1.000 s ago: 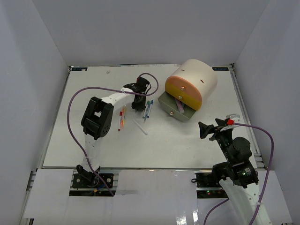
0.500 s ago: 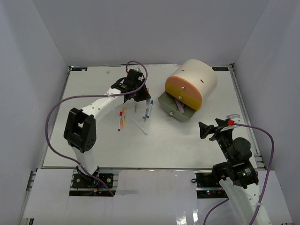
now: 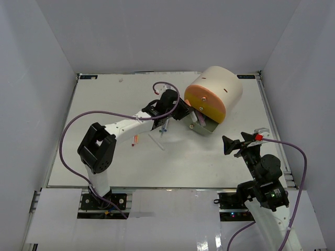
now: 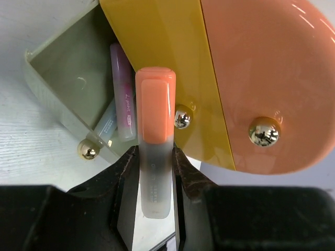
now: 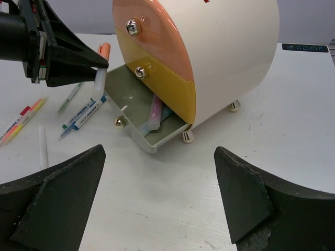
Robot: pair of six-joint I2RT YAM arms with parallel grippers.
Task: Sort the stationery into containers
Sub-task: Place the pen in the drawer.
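The orange-capped marker (image 4: 155,141) with a frosted white barrel is clamped between the two fingers of the left gripper (image 4: 155,163). The jaws are closed on the barrel and the cap end sticks out past the fingertips. In the right wrist view the marker (image 5: 99,72) stands nearly upright, cap up. It is held off the table, over the left end of the pulled-out grey drawer (image 5: 137,112); whether it touches the rim cannot be told.

The grey drawer (image 4: 63,68) is the lowest of three in the face of the cream organiser (image 3: 222,83). It already holds a pink pen (image 4: 123,89) and a pale blue pen (image 4: 106,125), lying side by side. Above it, the yellow drawer (image 4: 162,36) and the orange-pink drawer (image 4: 261,73) are shut, each with a small brass knob (image 4: 264,132).

More stationery lies loose on the table (image 3: 104,94) near the left arm: blue-and-white pens (image 5: 81,115), a green pen (image 5: 69,98), yellow-and-red highlighters (image 5: 21,121) and a white stick (image 5: 43,146).

The right gripper (image 5: 157,198) is well apart from the organiser, on the right side of the table. Its fingers are spread wide and hold nothing.
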